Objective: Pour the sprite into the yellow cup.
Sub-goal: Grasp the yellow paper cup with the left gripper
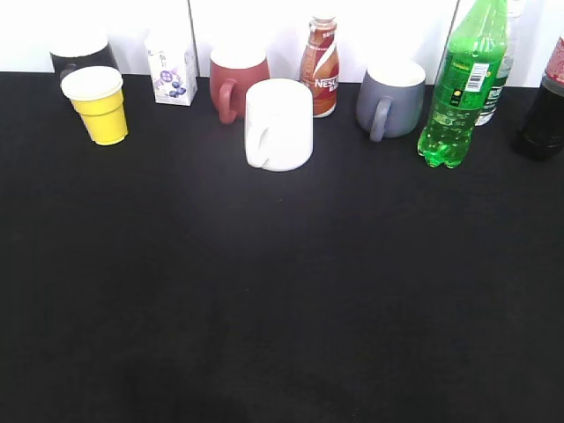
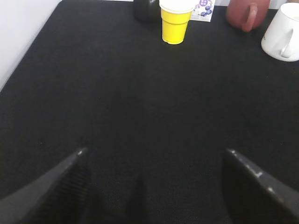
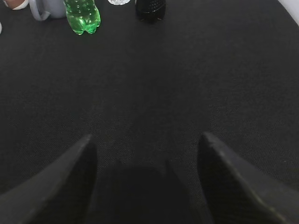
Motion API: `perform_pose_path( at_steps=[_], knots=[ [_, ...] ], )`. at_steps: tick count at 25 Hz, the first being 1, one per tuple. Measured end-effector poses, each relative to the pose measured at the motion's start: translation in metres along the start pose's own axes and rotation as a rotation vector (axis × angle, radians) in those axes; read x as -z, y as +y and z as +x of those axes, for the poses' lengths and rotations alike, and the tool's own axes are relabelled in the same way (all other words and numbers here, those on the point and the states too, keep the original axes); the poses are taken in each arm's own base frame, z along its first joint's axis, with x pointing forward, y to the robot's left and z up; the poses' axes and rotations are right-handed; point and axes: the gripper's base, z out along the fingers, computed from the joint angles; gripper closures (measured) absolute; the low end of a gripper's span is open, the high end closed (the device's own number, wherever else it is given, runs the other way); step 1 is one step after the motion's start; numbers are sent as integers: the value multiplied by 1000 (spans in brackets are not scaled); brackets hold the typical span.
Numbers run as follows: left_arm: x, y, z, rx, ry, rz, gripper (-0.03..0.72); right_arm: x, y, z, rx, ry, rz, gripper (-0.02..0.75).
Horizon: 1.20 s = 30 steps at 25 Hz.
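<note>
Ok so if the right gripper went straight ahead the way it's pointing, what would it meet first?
Bare black tabletop first, it seems; the tall green plastic soda bottle stands left of that line, though depth is unclear.

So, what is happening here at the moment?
Nothing is held yet. Both grippers, left and right, are open above bare black table, far from the row at the back. The sprite stands upright on the right, beside a grey mug. The yellow cup stands on the left, and it looks empty. Pouring has not started.
</note>
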Motion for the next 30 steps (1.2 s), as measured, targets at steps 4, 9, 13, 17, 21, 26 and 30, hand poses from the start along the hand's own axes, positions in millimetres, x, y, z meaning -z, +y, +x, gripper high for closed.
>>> perform_pose_path(
  at_steps=[4,9,13,17,21,26,30],
  knots=[
    [0,0,0,0,0,0,20,0,1,0,-5,1,-9,225],
    [7,-2,-20,0,-193,14,31,0,1,0,-5,1,-9,225],
    [-29,-2,-61,-31,-487,7,65,0,1,0,-5,1,-9,225],
    [-129,-1,-47,-57,-519,27,135,0,1,0,-5,1,-9,225],
    [-215,-11,-26,-71,-425,100,139,0,1,0,-5,1,-9,225],
    [-295,-17,23,-103,-252,184,81,0,1,0,-5,1,-9,225],
    [-353,-22,-12,-123,-294,181,71,0,0,0,0,0,0,225]
  ],
)
